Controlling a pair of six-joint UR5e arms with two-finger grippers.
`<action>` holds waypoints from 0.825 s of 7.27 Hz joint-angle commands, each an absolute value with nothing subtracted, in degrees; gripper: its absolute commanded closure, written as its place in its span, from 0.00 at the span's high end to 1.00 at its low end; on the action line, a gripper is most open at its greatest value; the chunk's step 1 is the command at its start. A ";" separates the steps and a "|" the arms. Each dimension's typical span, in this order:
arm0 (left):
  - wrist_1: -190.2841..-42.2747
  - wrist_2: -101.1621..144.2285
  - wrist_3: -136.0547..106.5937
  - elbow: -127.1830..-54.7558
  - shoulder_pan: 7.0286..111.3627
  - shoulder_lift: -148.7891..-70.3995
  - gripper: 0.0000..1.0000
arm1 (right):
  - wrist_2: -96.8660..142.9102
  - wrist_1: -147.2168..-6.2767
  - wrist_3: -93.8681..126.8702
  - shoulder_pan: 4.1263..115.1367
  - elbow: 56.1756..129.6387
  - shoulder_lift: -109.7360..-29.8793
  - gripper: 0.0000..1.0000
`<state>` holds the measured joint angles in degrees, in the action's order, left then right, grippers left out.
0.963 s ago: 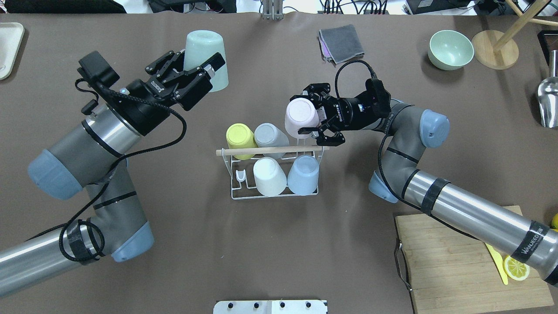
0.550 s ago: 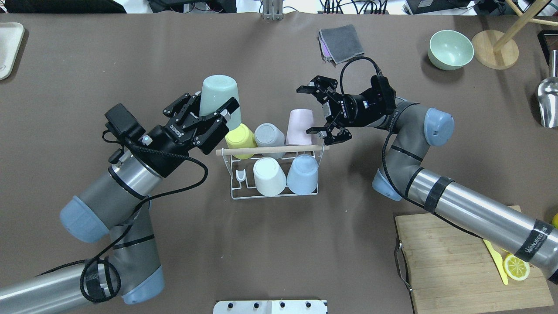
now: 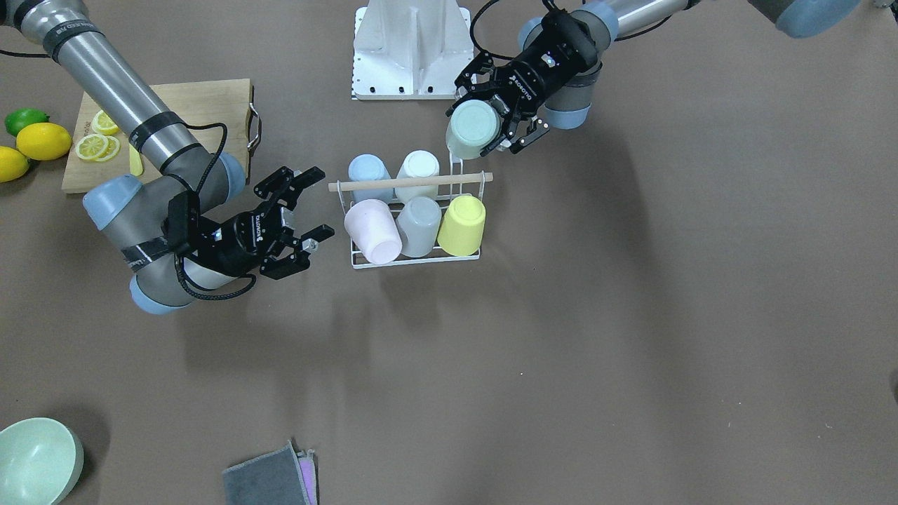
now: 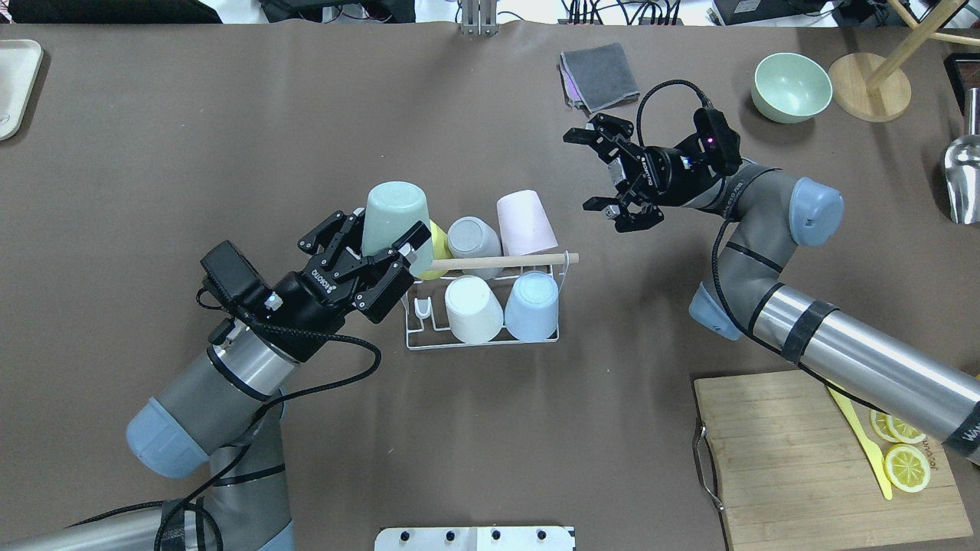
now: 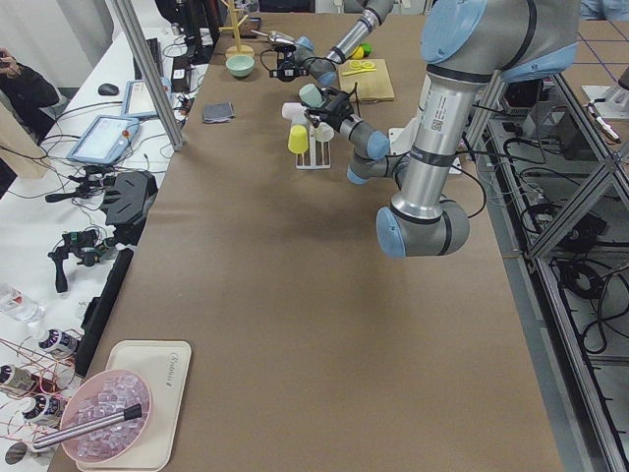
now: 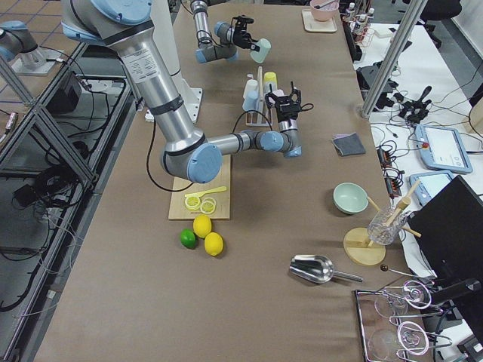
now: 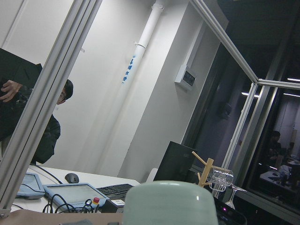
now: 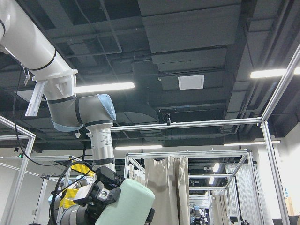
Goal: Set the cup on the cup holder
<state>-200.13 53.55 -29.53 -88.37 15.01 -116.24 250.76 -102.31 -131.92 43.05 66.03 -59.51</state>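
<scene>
The cup holder, a white wire rack with a wooden rod handle, stands mid-table. Yellow, grey, pink, white and blue cups sit upside down on its prongs. The near-left prong is bare. My left gripper is shut on a mint green cup, held upside down above the rack's left end, over the yellow cup; the cup also shows in the front view. My right gripper is open and empty, to the right of the rack and beyond it.
A folded grey cloth and a mint bowl lie at the far side. A wooden cutting board with lemon slices and a yellow knife is near right. A wooden stand and a metal scoop are at the far right.
My left gripper has carried the mint cup right and toward me, up to the rack. My right gripper let go of the pink cup on the rack and drew back to the far right.
</scene>
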 commanded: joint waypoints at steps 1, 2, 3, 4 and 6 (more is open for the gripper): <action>-204.58 51.34 -25.42 -85.63 12.67 -116.37 0.00 | 251.62 -102.30 -121.69 44.73 66.36 -60.82 0.99; -204.87 51.33 -25.23 -84.82 12.66 -116.54 0.00 | 251.54 -102.39 -116.25 45.87 66.36 -61.52 0.99; -204.96 51.24 -25.22 -83.25 12.57 -116.98 0.00 | 251.11 -103.44 -108.80 47.45 66.44 -61.52 0.99; -205.05 51.24 -25.22 -82.10 12.57 -117.59 0.00 | 250.49 -106.75 -101.41 49.72 67.75 -61.61 0.99; -205.83 51.33 -25.22 -80.78 12.57 -117.51 0.00 | 244.72 -115.97 -83.59 53.77 72.83 -62.57 0.99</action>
<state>-205.20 51.31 -25.24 -81.78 12.59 -117.48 248.14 -110.47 -94.84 51.29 69.83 -61.96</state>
